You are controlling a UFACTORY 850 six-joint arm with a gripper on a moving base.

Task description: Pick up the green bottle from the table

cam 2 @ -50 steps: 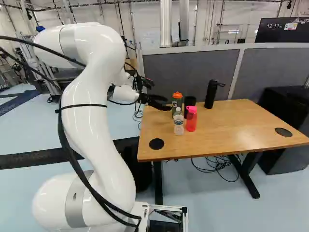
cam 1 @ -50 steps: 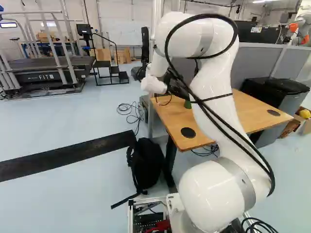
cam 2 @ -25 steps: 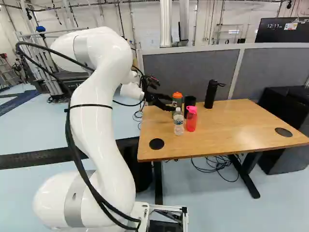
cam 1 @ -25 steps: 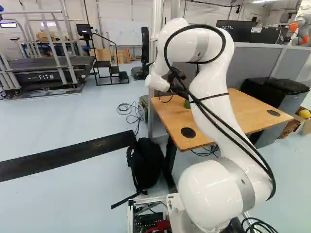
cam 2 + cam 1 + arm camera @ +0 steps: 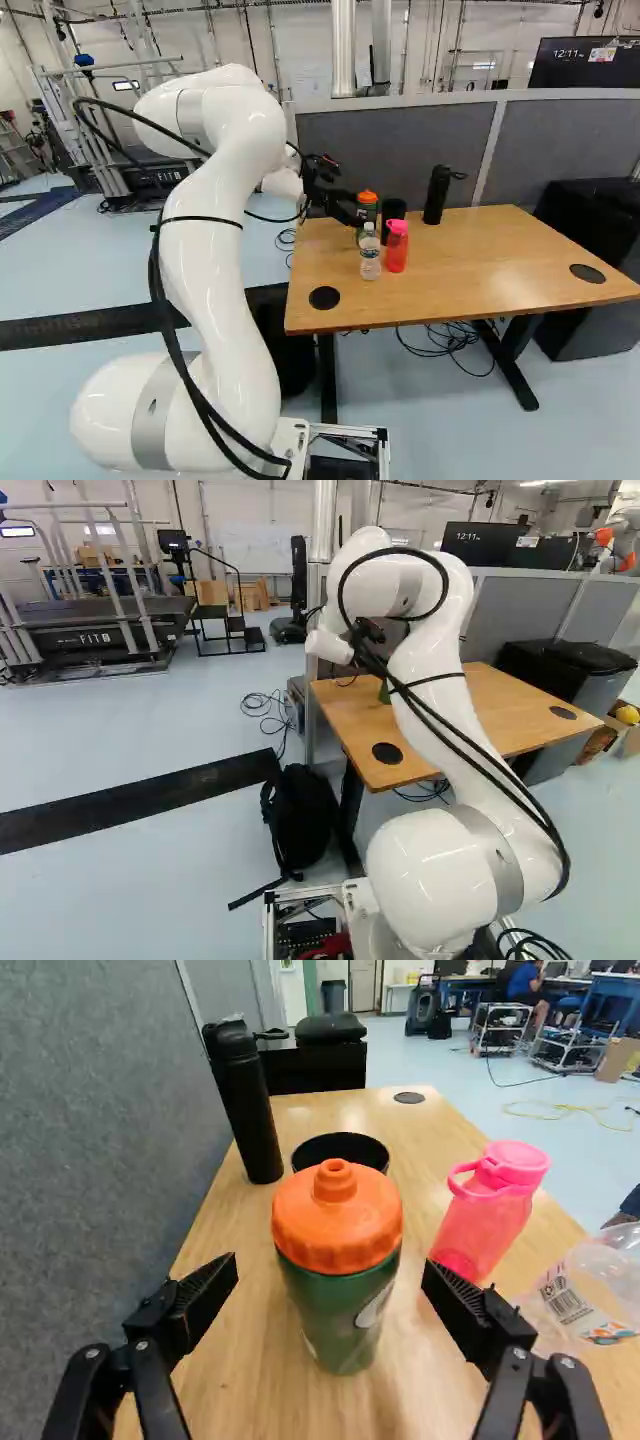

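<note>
Our gripper (image 5: 331,1268) is released, its fingers spread wide, with the green bottle (image 5: 345,1310) upright on the table (image 5: 245,1395) just ahead, roughly centred. If we drift sideways, a finger could tip it or clip the pink bottle (image 5: 485,1222) or clear plastic bottle (image 5: 583,1295); overshooting could shove it into the black cup (image 5: 381,1156) just behind. Closing high on the orange cap (image 5: 338,1222) might slip. That cap hides any contents; the cup's dark inside, the two other bottles and the lidded black flask (image 5: 250,1115) we can't judge.

Robotics lab: white arm (image 5: 215,270), treadmill (image 5: 90,640), carts (image 5: 498,1030)
</note>
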